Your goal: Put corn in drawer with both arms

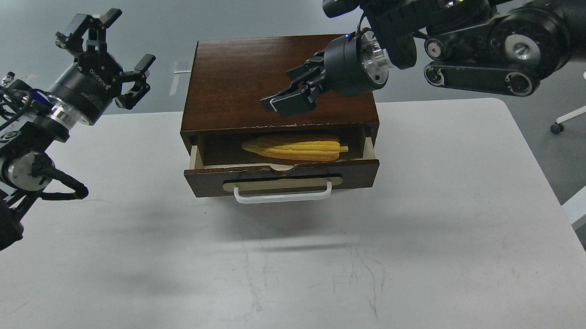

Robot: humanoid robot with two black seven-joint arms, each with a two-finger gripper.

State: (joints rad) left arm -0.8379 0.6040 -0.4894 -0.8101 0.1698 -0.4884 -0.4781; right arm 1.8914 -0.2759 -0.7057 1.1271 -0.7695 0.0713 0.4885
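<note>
Corn (296, 149): bright yellow, ribbed cob lying on its side inside the open drawer, centre of the frame; pointed end toward frame left, blunt end toward frame right; nothing grips it.
Drawer (281, 177): dark brown front with brass plate and white bar handle (283, 194); pulled partly out of the cabinet, pale inner sides visible at both ends.
Progress: judged from the frame, the placing step is complete, since the cob rests within the drawer; what appears to remain is pushing the drawer shut, if the task calls for it.
Cabinet (248, 76): brown wooden box at upper centre, standing on the worktop; its front top edge looks chipped.
Right end effector (289, 98): hovers above the cabinet's front edge, just over the drawer opening; fingers spread wide and pointing toward frame left, grasping nothing.
Left end effector (109, 61): raised at upper left of the frame, well apart from the cabinet; fingers spread wide, released and empty.
Worktop (428, 257): pale grey surface with faint scuff marks, filling the lower frame.
</note>
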